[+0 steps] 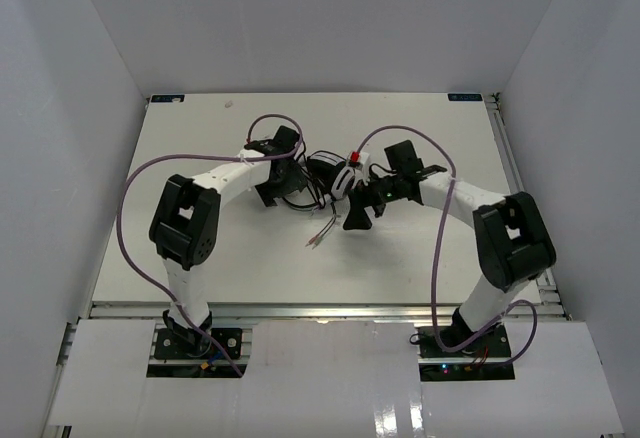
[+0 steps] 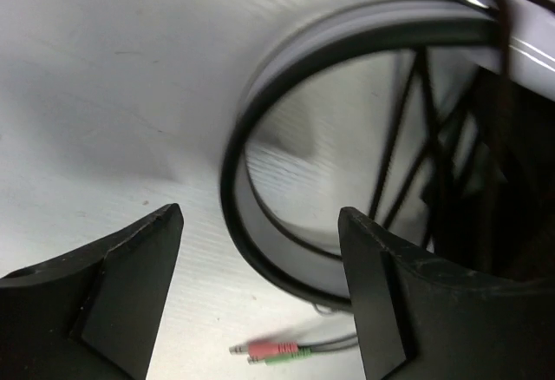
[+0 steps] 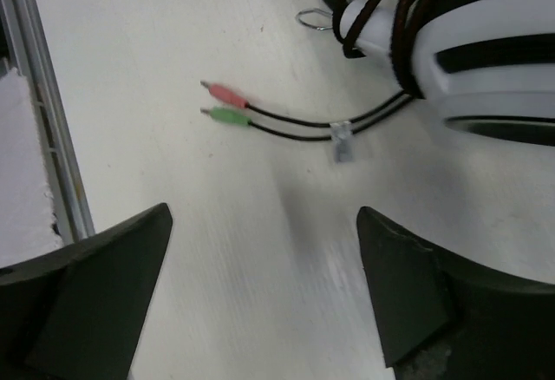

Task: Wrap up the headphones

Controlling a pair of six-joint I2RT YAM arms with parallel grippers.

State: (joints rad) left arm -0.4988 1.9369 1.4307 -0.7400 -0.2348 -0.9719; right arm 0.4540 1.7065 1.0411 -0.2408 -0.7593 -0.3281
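**Left end effector** [image 2: 260,213]: two black fingers spread wide, nothing gripped. The arched headband lies just beyond the fingertips; whether they touch cannot be told.

**Right end effector** [image 3: 264,213]: black fingers spread wide, empty, above bare table.

**White over-ear headphones with black ear pads** [image 1: 340,176]: lying on the flat white table [image 3: 173,189] at mid-table, between the two end effectors.

**Thin black cord** [image 3: 381,16]: several turns looped around the headphone body. Its free end lies on the table and splits in two.

**Pink jack plug** [image 3: 227,95] and **green jack plug** [image 3: 230,117]: side by side at the cord's end, on the table, apart from both end effectors.
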